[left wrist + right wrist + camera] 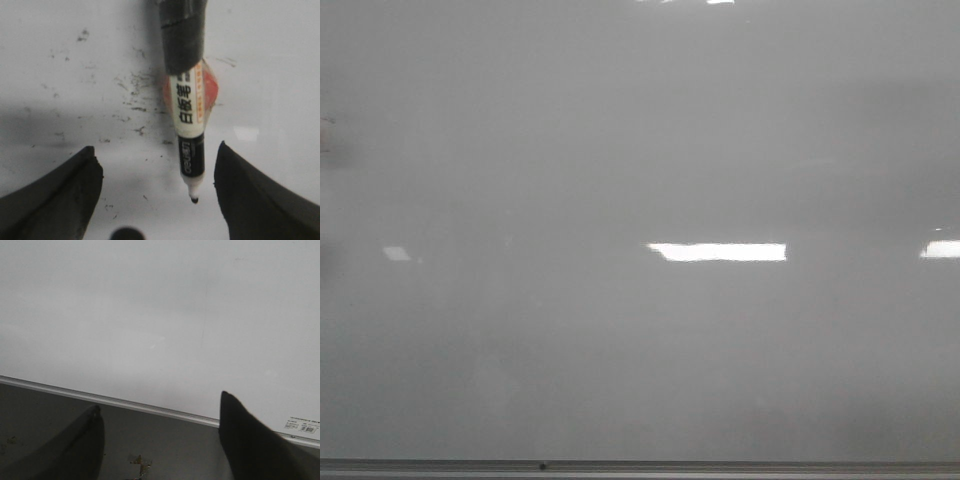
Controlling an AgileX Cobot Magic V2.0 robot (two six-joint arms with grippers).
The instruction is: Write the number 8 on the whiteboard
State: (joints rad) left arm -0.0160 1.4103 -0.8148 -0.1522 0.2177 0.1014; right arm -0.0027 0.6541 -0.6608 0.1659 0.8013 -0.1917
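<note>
The whiteboard (620,150) fills the front view edge to edge, glossy and pale grey, with a thin metal strip along the bottom of the frame. No number 8 shows on it anywhere, only bright reflections at mid-height.

In the left wrist view a marker (189,125) hangs uncapped at centre-right of the frame, tip down, near or on the smudged board. The left gripper (157,172) has its fingers (75,185) spread wide, well apart from the barrel. The pen's upper end sits in a dark holder at the top (a fixed mount, I would guess).

The marker looks light, stiff and smooth, so I'd judge it needs only soft pressure, while the slick board will let the tip skate.

The right gripper (160,415) is spread open and empty, low in its frame over the dark table (50,415) beside the board's edge.
</note>
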